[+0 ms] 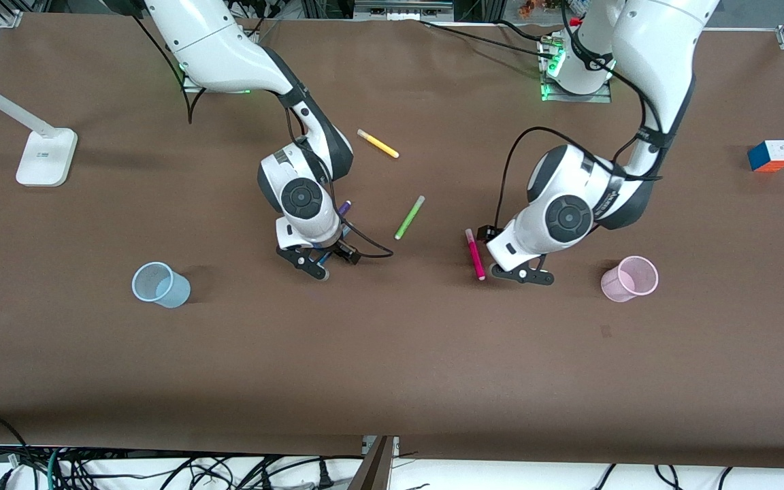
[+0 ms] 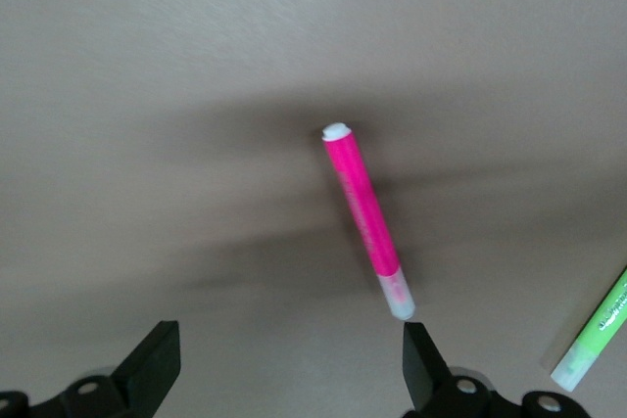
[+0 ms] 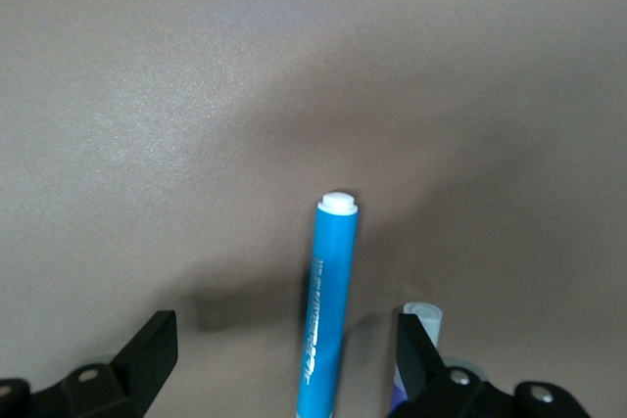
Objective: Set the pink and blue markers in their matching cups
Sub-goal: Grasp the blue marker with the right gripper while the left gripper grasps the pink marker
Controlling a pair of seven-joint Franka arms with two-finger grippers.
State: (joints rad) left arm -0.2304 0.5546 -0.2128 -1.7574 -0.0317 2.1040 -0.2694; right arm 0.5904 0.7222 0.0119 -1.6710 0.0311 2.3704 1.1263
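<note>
Over the blue marker [image 3: 328, 305], right gripper [image 3: 284, 359] hovers spread apart; left gripper [image 2: 289, 369] gapes wide beside the pink marker [image 2: 367, 217].

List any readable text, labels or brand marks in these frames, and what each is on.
None can be read.
Blue marker: white print along the barrel, too blurred to read.
Pink marker: faint print on the barrel, not legible.
Green marker: dark print on the barrel, too small to read.
White lamp base: a small dark mark, too small to read.
Blue cup, pink cup and cube: no text seen.
</note>
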